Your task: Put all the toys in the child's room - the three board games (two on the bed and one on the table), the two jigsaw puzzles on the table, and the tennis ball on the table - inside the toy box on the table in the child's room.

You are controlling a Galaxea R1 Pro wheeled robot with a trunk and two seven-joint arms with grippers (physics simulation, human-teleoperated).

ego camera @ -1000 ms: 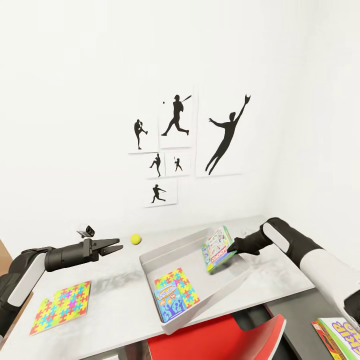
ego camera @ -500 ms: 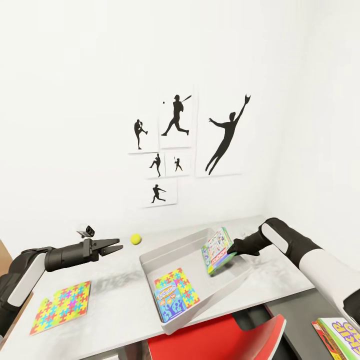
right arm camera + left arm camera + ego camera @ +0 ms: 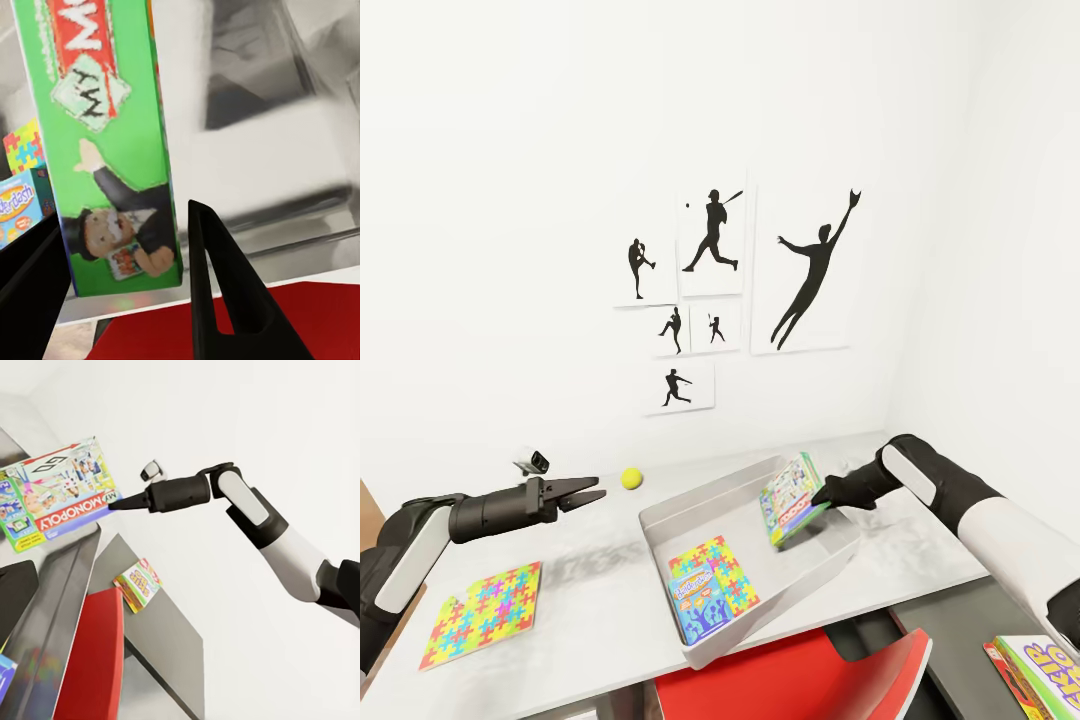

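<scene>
Landmark: toy box (image 3: pixel 815 575), grey bin on the table (image 3: pixel 610 610).

Nearest, beside the box toward the left arm: one jigsaw puzzle (image 3: pixel 482 613) flat on the table, not yet binned. Inside the box, on its floor: a blue printed game (image 3: pixel 695 603) overlapping another puzzle (image 3: pixel 712 569).

Over the box's far-right end: right gripper (image 3: pixel 820 497) clamped on the Monopoly board game (image 3: pixel 789 498) by one edge, box tilted steeply above the rim. Right wrist view shows the game's green cover (image 3: pixel 112 150) running between the dark fingers (image 3: pixel 225 300).

To do it well, probably: lower until the bottom edge sits inside the walls, lean it flat, then release; dropping from here risks catching the rim.

Beyond the box on the left side: left gripper (image 3: pixel 587 493) spread open, empty, just short of the tennis ball (image 3: pixel 630 479).
</scene>
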